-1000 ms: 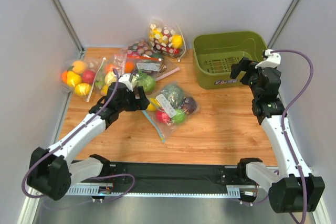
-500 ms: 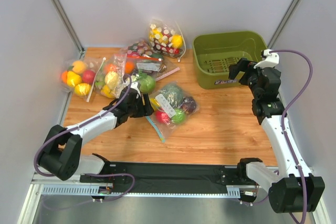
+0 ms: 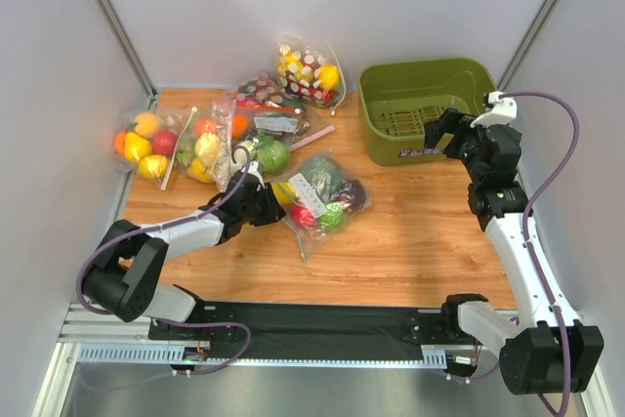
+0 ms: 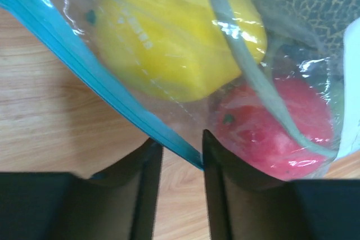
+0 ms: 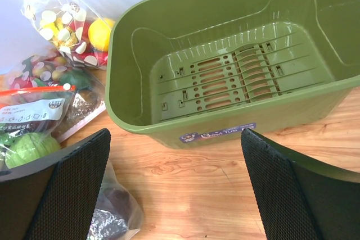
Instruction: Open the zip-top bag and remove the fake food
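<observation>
The zip-top bag [image 3: 317, 192] lies mid-table, its teal-blue zipper strip [image 4: 112, 91] along its left edge. Inside it the fake food shows: a yellow lemon [image 4: 174, 37], a red ball [image 4: 275, 122], and green, dark purple and leafy pieces. My left gripper [image 3: 266, 204] is low at the bag's left edge. In the left wrist view the left gripper [image 4: 180, 141] has its jaws partly narrowed. The strip's end crosses their tips and touches the right finger, with bare wood showing between them. My right gripper [image 3: 444, 134] hovers wide open and empty before the green tub [image 3: 425, 104].
Other bags of toy fruit lie at the back left: one with orange and yellow fruit [image 3: 146, 144], a pink-red zipper bag [image 3: 273, 124] and a polka-dot bag [image 3: 308, 70]. The green tub [image 5: 225, 66] is empty. Grey walls close both sides and the back.
My left arm dropped low and slid right to the bag's zipper edge, and its jaws narrowed from wide open. The right arm has not moved.
</observation>
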